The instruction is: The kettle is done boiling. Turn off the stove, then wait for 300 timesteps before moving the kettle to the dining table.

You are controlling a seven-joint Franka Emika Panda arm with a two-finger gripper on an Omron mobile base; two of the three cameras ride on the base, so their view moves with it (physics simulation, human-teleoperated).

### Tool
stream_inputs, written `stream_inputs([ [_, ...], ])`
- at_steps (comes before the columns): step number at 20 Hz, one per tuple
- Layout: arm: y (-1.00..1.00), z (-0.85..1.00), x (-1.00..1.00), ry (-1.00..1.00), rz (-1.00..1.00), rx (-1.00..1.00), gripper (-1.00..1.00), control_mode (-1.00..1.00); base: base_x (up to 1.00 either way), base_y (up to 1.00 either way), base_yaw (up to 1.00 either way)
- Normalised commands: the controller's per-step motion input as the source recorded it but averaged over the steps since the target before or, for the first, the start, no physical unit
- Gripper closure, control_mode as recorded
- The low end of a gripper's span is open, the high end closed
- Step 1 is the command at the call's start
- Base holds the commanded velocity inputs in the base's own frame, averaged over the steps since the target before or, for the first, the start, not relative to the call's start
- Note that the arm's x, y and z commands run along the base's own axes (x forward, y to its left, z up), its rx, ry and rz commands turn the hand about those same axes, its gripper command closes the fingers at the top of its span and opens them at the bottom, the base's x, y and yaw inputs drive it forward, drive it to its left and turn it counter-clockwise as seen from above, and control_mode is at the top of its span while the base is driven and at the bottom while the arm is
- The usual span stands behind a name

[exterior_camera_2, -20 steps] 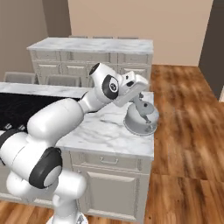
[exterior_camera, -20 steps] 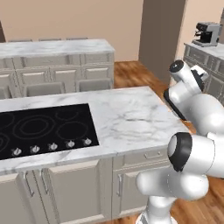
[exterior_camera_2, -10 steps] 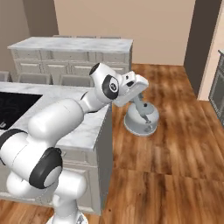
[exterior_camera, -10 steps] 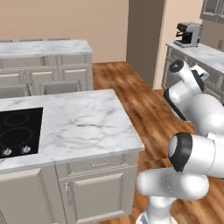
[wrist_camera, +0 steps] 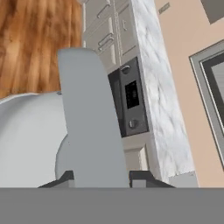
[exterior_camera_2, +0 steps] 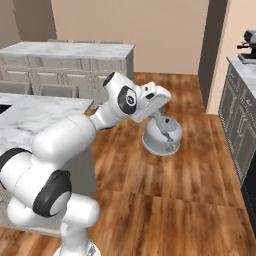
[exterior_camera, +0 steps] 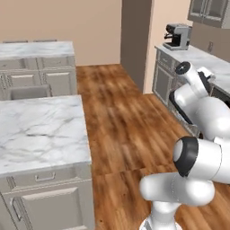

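Note:
My gripper (exterior_camera_2: 160,119) is shut on the thin arched handle of the white-grey kettle (exterior_camera_2: 163,138), which hangs in the air over the wood floor to the right of the marble island. In the hand view the handle (wrist_camera: 89,118) stands as a broad grey band between my fingertips (wrist_camera: 141,178), with the kettle's domed body (wrist_camera: 26,140) to its left. A dark sliver of the stove (exterior_camera_2: 2,107) shows at the island's left edge. The dining table is in view beyond the island.
The marble island (exterior_camera: 40,130) lies to my left, with grey chair backs (exterior_camera_2: 55,90) behind it. The marble dining table with panelled drawers (exterior_camera_2: 70,50) stands before the back wall. A right-hand counter carries a coffee machine (exterior_camera: 177,36). Open wood floor (exterior_camera: 121,117) lies between them.
The whole picture has shifted as the base turned right: island and cooktop slid off to the left. The kettle stays in my gripper, now over the floor instead of the island's corner.

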Motion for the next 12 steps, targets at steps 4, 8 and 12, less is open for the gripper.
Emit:
stream_inputs([
  [4,0.00,0.00,0.00,0.00,0.00,0.00,1.00,1.00,0.68,-0.72,0.11],
  [8,0.00,0.00,0.00,0.00,0.00,0.00,1.00,1.00,0.93,-0.43,0.09],
  [12,0.00,0.00,0.00,0.00,0.00,0.00,1.00,1.00,0.92,-0.33,0.05],
])
